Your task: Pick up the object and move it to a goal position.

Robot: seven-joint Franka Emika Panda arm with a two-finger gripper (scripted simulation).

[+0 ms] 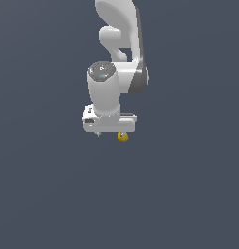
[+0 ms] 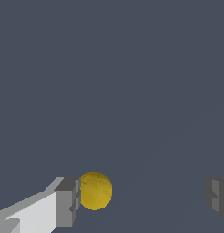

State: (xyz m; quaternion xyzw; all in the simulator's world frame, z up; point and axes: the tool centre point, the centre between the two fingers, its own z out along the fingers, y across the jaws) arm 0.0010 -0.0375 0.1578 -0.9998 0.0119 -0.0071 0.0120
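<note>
- Panda arm (image 1: 122, 53): it reaches down from the top of the exterior view and stands above the ball and off to one side, wrist pointing downward. No fault visible in its pose.
- Floor (image 1: 53, 194): a plain dark grey surface fills both views. No goal marker shows on it, so the target position cannot be located from these pictures.
- Gripper (image 2: 141, 198): the claw is spread wide. In the wrist view one finger (image 2: 66, 200) overlaps the ball's edge, with the ball lying below the fingertips, untouched, while the other finger (image 2: 217, 193) stands well apart from the ball on its far side. Nothing is clamped between them.
- Ball (image 2: 95, 190): a small yellow-orange sphere, below the fingertips, beneath one finger. In the exterior view the ball (image 1: 123, 137) peeks out just below the gripper body, toward the exterior view's right.
- Progress, as judged: the approach is still under way, with the claw above the ball and off to one side, yet to be centred and lowered. The grasp is not made; closing, lifting and carrying to the goal are all outstanding.
- Risk, as judged: with the ball beneath one finger, lowering off-centre may nudge or roll it before both pads bear.
</note>
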